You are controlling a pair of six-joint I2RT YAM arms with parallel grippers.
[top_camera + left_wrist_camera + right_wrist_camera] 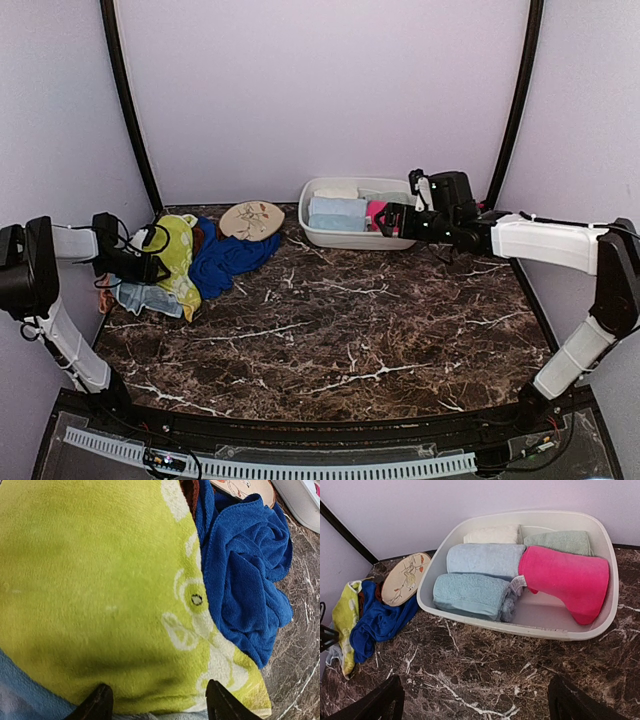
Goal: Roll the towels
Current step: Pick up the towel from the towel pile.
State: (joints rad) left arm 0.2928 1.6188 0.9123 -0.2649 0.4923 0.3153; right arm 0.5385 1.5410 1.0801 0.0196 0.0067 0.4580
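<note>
1. My left jaws are spread wide, one dark tip on each side of the lower edge of the wrist view. They sit low over the yellow-green terry towel with pale patches [100, 580], and nothing is pinched between them.
2. That towel lies crumpled in a loose pile at the far left of the dark brown marble surface [350, 330]. A rumpled royal blue towel [245, 570] touches its right side. A pale blue towel [150, 298] pokes out underneath on the near side, and a scrap of brown towel [190, 490] shows at the top.
3. The oval beige floral-patterned disc [406, 577] rests just behind the blue one, between the pile and the white plastic basin [612, 585].
4. My right jaws are also wide apart and empty, hanging by the basin's right end.
5. Inside the basin are five rolled towels. Two pale blue rolls [482, 559] lie side by side on the left, with a cream roll [492, 534] and a mint roll [560, 541] along the back wall. A hot pink roll [565, 577] lies tilted on the right.
</note>
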